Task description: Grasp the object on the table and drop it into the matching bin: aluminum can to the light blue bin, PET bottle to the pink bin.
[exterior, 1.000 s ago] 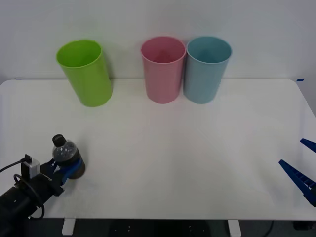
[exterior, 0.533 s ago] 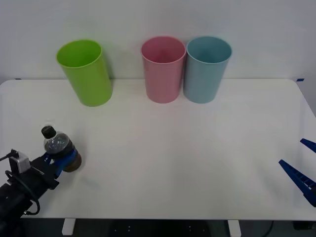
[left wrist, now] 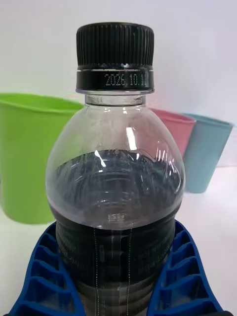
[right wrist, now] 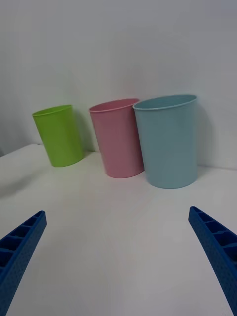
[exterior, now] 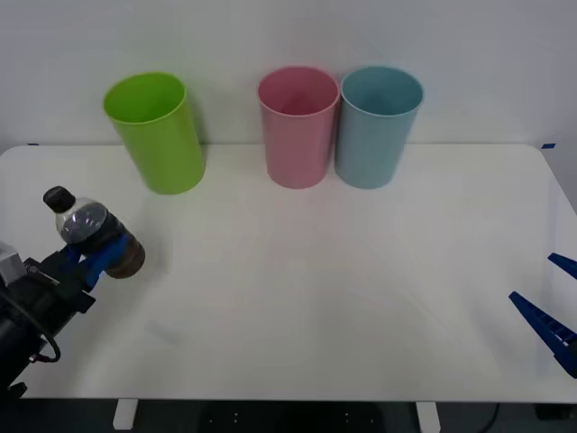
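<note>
The PET bottle (exterior: 95, 236), clear with a black cap and dark lower body, hangs above the table's (exterior: 297, 298) left side, held upright by my left gripper (exterior: 90, 260), whose blue fingers are shut around its lower body. In the left wrist view the PET bottle (left wrist: 116, 187) stands between the fingers (left wrist: 47, 276). The pink bin (exterior: 298, 126) and the light blue bin (exterior: 380, 125) stand side by side at the back centre, far right of the bottle. My right gripper (exterior: 552, 307) waits open at the table's right front edge, with nothing between its fingers (right wrist: 215, 252).
A lime green bin (exterior: 156, 133) stands at the back left, leaning slightly, closest to the bottle. In the right wrist view the green bin (right wrist: 58, 134), pink bin (right wrist: 118, 137) and light blue bin (right wrist: 168, 140) line up against the white wall.
My left gripper has lifted the bottle off the table and carried it up and to the left. The right arm has not moved.
</note>
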You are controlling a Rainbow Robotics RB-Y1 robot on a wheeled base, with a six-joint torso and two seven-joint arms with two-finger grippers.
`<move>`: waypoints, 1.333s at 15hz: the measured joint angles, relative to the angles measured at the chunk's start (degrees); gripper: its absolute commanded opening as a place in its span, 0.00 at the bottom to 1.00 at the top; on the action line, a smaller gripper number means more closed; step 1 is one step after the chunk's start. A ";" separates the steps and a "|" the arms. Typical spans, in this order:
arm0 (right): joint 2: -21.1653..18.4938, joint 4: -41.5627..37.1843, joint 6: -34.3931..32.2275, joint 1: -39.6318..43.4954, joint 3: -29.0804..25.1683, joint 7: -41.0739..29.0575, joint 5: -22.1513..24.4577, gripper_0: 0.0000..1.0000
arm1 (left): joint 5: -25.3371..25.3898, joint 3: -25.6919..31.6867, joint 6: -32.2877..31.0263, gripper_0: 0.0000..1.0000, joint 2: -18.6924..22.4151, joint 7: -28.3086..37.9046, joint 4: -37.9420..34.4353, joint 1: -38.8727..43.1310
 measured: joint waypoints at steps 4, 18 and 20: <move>0.00 0.00 0.00 0.00 0.00 0.00 0.00 1.00 | -1.61 -2.73 6.15 0.00 0.02 9.72 -9.23 -0.86; 0.00 0.00 0.00 0.00 0.00 0.00 0.00 1.00 | -14.52 -10.90 21.55 0.01 0.01 26.71 -10.27 -21.66; 0.00 0.00 0.00 0.00 0.00 0.00 0.00 1.00 | -15.65 -12.17 22.55 0.01 -0.05 26.46 -7.02 -25.82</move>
